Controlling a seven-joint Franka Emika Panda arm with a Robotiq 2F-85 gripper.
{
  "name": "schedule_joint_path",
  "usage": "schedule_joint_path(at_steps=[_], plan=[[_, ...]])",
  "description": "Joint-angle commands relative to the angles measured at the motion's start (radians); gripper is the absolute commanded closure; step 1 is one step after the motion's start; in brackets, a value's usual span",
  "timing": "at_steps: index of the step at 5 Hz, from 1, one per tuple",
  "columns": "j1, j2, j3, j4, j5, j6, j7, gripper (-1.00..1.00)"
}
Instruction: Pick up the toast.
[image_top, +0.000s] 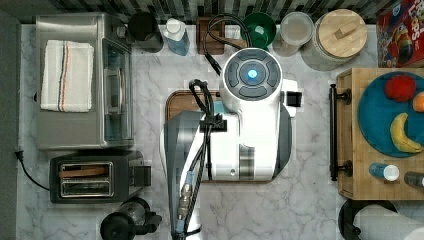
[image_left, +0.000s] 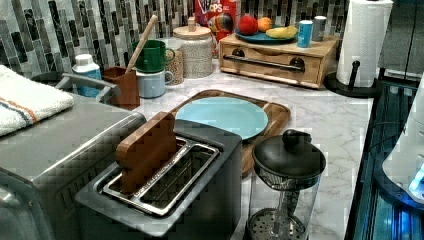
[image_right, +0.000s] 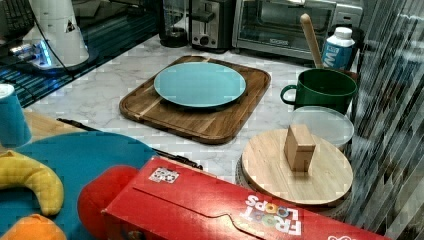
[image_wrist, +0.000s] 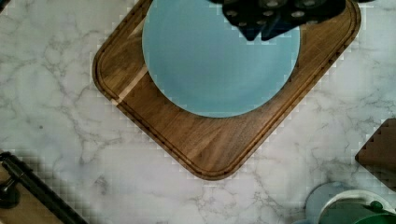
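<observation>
White-veined marble counter (image_top: 310, 200): a flat brown toast (image_left: 146, 150) stands upright in the steel toaster (image_left: 165, 200); gripper (image_wrist: 266, 21) state unclear.

Toast (image_left: 146, 150) — lower half hidden inside toaster (image_left: 170, 200).

White Franka Panda arm (image_top: 240, 135): broad white-and-grey links seen from above in the top view, round grey joint cap with a lit blue centre (image_top: 252, 74), black cable bundle (image_top: 197, 150) along its side. Black gripper (image_wrist: 273, 18): dark underside at the edge of the wrist view.
</observation>
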Motion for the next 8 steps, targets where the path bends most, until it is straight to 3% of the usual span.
schedule_joint_path(at_steps=[1, 2, 3, 4, 5, 7, 8], plan=[[0.006, -0.005, 0.007, -0.013, 0.023, 0.0, 0.046, 1.0], [0.029, -0.005, 0.034, -0.004, 0.032, -0.038, 0.169, 1.0], [0.065, -0.043, 0.069, -0.073, 0.039, 0.005, 0.335, 1.0], [0.05, -0.061, 0.168, -0.09, 0.019, 0.011, 0.499, 1.0], [0.095, -0.048, 0.195, -0.04, 0.031, -0.054, 0.641, 1.0], [0.149, -0.115, 0.276, -0.101, 0.072, 0.009, 0.874, 1.0], [0.156, -0.108, 0.32, -0.062, 0.118, -0.024, 0.98, -0.47]])
